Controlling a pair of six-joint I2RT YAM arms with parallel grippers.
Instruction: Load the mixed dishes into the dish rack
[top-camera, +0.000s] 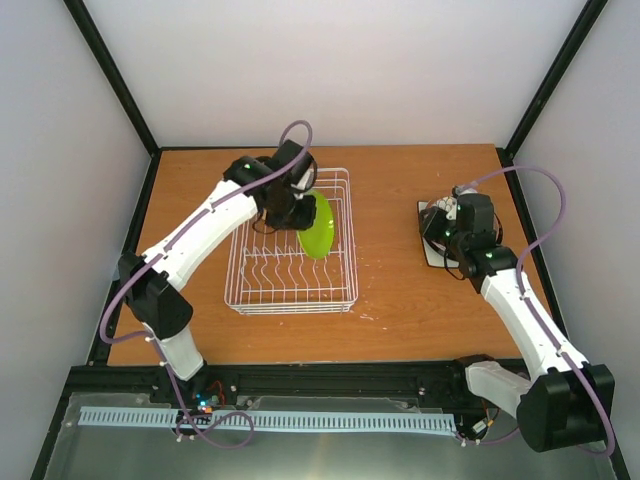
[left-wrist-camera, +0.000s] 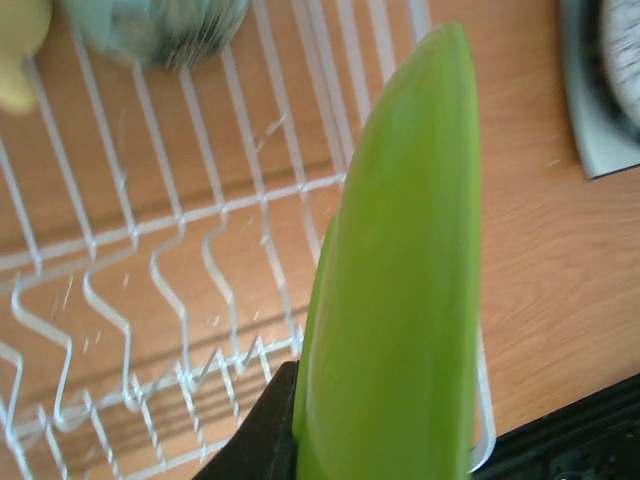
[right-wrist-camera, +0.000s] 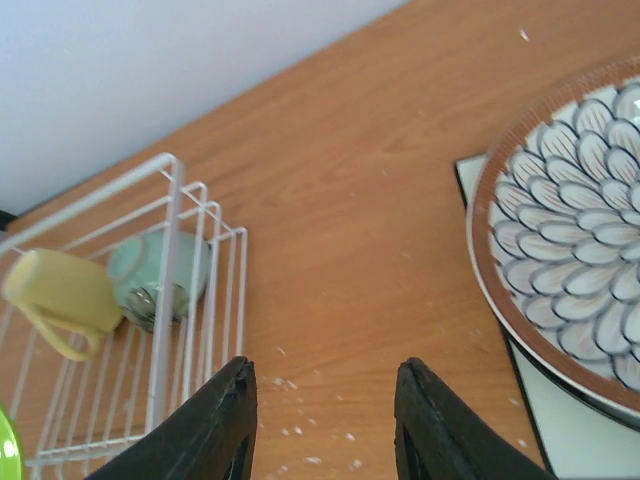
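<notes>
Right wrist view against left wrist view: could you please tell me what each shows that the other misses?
Only right wrist: the pattern on the petal plate and the open right claw. Only left wrist: the wavy prongs of the rack and the left claw shut on the green plate. Both: rack, mint bowl, yellow cup.

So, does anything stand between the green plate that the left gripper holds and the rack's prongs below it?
Nothing visible does. The small lime-green plate hangs on edge over bare prongs of the dish rack; the yellow cup and pale mint bowl sit side by side.
</notes>
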